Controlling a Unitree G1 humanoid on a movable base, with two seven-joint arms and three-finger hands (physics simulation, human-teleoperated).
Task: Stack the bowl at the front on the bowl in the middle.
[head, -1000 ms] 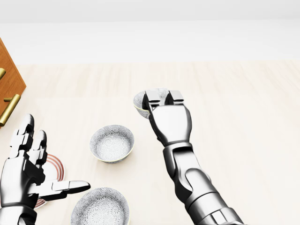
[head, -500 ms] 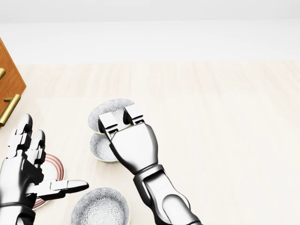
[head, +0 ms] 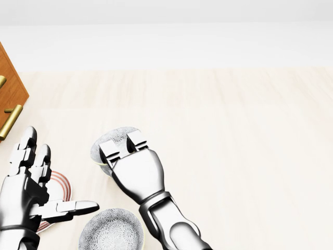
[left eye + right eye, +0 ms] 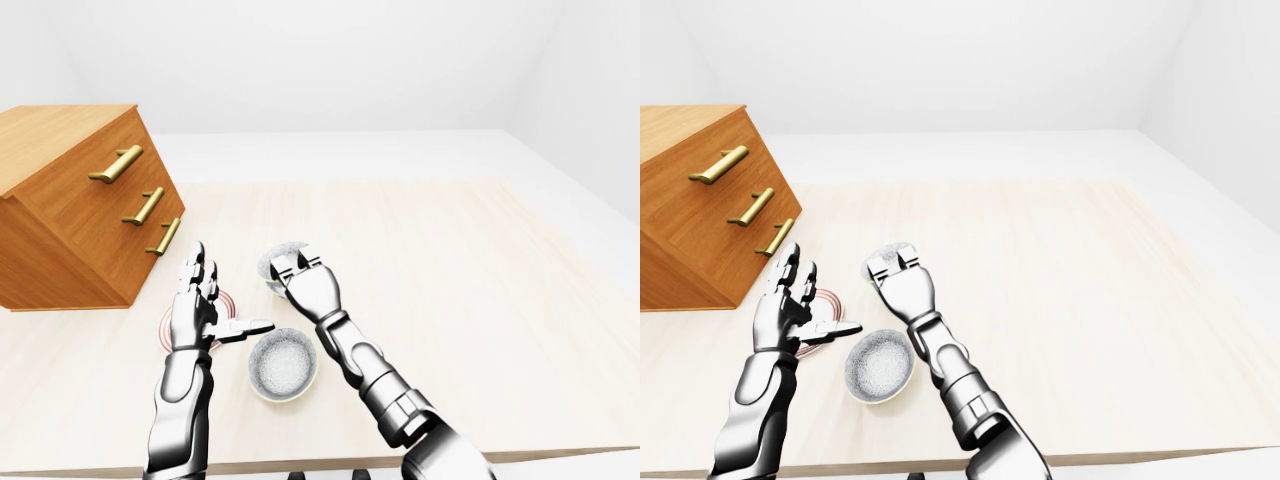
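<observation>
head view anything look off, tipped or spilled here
Nothing stands out. The right hand grips a patterned bowl by its rim, not visibly tipped. The other bowl sits upright near the bottom edge, and nothing is spilled.

Grey-white speckled ceramic bowl (image 3: 110, 138), pale yellow rim, betw. fingers of chrome-silver right hand (image 3: 138, 174). Red-and-white ringed round plate (image 3: 61, 186) beside thumb of chrome left hand (image 3: 23, 192).
</observation>
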